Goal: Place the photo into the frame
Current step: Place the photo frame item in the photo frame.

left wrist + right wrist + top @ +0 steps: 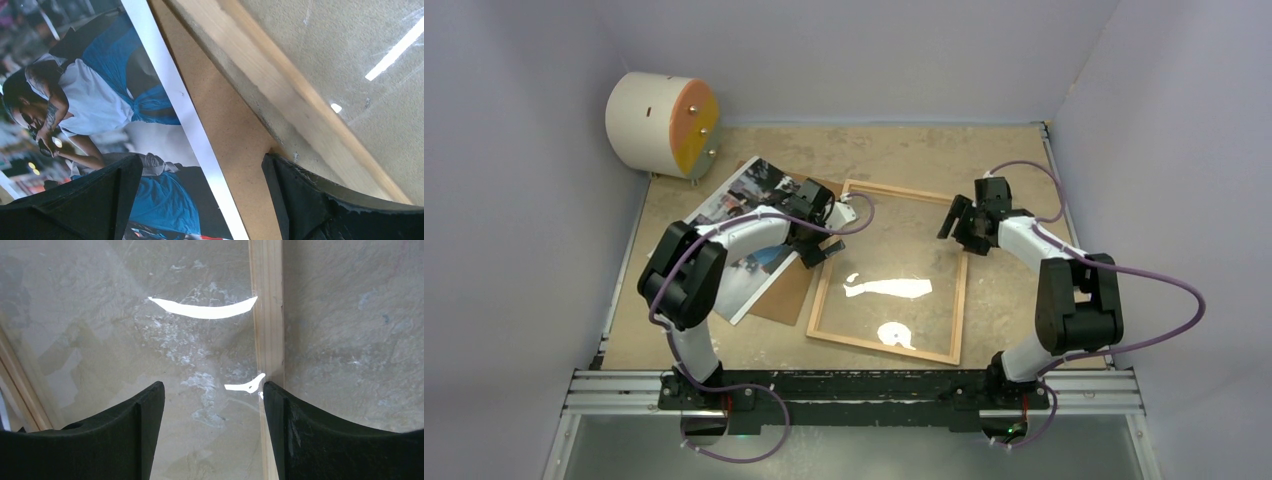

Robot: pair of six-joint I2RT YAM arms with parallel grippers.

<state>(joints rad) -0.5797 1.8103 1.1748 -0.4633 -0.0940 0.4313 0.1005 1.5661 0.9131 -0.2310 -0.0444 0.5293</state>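
Jaws spread wide on left gripper (200, 162), parted on right gripper (212, 392), nothing held in either.
Left poised over white border of photo (742, 200), lying face up on brown board (789, 292) just beside wooden frame (961, 300); right poised over frame's right-hand rail, flat on table (904, 150).

- The left arm (724, 240) covers the middle of the photo (742, 192) in the top view.
- The backing sheet (789, 292) lies mostly hidden under the photo; only a brown strip shows.
- The left gripper (822, 238) hides part of the frame's (894, 188) left rail.
- In the left wrist view, the photo's far corner is blurred and its edges are cut off.
- The right wrist view crops the frame to parts of two rails.
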